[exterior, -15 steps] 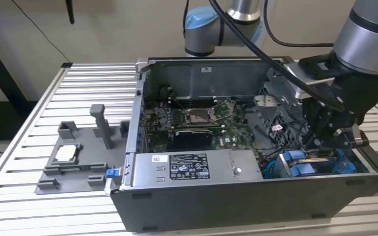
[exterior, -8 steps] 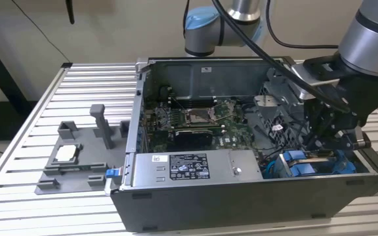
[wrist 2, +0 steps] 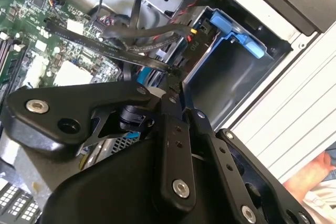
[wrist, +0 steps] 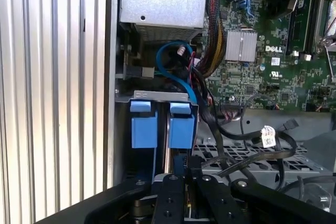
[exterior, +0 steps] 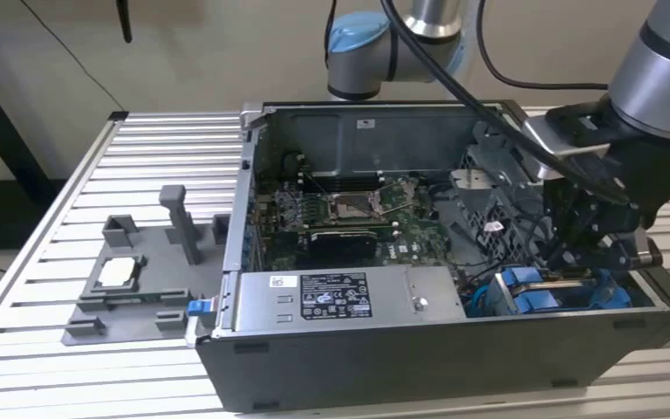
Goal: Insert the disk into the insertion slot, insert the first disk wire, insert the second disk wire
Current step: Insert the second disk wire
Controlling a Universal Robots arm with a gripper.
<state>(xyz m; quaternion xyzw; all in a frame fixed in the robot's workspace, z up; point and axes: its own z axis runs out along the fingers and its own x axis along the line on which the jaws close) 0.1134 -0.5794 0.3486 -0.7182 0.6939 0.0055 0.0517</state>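
Pincer (exterior: pixel 579 262) low inside the black computer case (exterior: pixel 428 367), right above the blue tabs of the disk (exterior: pixel 541 292). Nearly closed. Disk already sitting in the insertion slot (wrist: pixel 126 95), at the case's corner. Black wires (wrist: pixel 247 135) loose beside it, so probably plugging left to do.

Your work surface is a table of silver ribbed aluminium slats (exterior: pixel 149 148), running across the exterior view from its upper left to its lower edge. Directly on it, centre to right of the frame, stands the open black computer case (exterior: pixel 428 353). At the frame's left, just beside the case, lies a flat grey plastic fixture tray (exterior: pixel 137 292) with upright posts, resting on the same slats.
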